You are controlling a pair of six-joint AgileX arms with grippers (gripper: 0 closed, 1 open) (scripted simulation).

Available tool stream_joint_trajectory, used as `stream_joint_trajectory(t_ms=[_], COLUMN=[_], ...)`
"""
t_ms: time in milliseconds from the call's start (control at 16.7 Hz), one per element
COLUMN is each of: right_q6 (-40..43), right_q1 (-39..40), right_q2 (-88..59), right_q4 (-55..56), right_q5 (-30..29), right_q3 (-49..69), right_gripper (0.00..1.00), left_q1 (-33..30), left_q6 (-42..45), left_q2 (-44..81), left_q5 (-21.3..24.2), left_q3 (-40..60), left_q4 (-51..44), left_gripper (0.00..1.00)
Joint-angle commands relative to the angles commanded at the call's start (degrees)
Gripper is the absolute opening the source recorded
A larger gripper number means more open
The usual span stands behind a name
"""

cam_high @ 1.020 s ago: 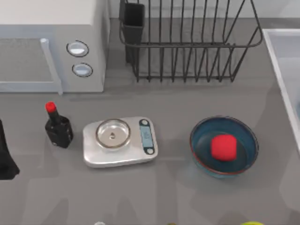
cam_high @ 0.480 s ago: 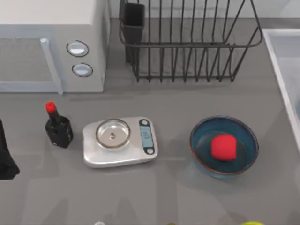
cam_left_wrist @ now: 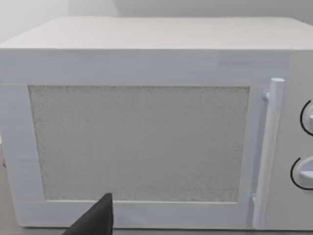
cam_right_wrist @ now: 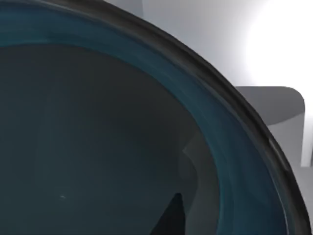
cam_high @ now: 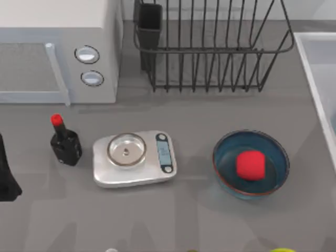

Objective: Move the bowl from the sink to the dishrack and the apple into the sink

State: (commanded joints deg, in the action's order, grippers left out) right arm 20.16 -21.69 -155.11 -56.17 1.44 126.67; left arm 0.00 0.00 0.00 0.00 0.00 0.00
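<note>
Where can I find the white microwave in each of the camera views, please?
Top view: microwave at the upper left, beside the dishrack.
Left wrist view: microwave seen from its front, door facing the camera.
Right wrist view: looks into a teal bowl.
Shared landmark: the door handle.
</note>
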Motion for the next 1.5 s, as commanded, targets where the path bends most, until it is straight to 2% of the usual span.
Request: stream_joint_trajectory(t_ms=[300, 360, 1020, 1260, 1500], right_q6=[0.0, 0.0, 0.6, 4.6, 10.7], right_q1=[0.0, 0.0, -0.7, -4.6, -10.3], right_q2=[0.0, 0.0, 2.2, 12.7, 29.9], right_q4=[0.0, 0.0, -1.1, -6.8, -15.6], right_q5=[0.0, 0.0, 0.1, 0.6, 1.2], right_q3=[0.0, 0.0, -1.2, -6.4, -14.7], right_gripper=[0.02, 0.0, 0.0, 0.0, 0.0], left_q1=[0.0, 0.0, 0.0, 0.0, 0.0], left_q6=[0.0, 0.0, 0.0, 0.0, 0.0], left_q2=[0.0, 0.0, 0.0, 0.0, 0.0], left_q5=[0.0, 0.0, 0.0, 0.0, 0.0], left_q3=[0.0, 0.0, 0.0, 0.0, 0.0], left_q4=[0.0, 0.0, 0.0, 0.0, 0.0], left_gripper=[1.0, 1.0, 1.0, 1.0, 1.0])
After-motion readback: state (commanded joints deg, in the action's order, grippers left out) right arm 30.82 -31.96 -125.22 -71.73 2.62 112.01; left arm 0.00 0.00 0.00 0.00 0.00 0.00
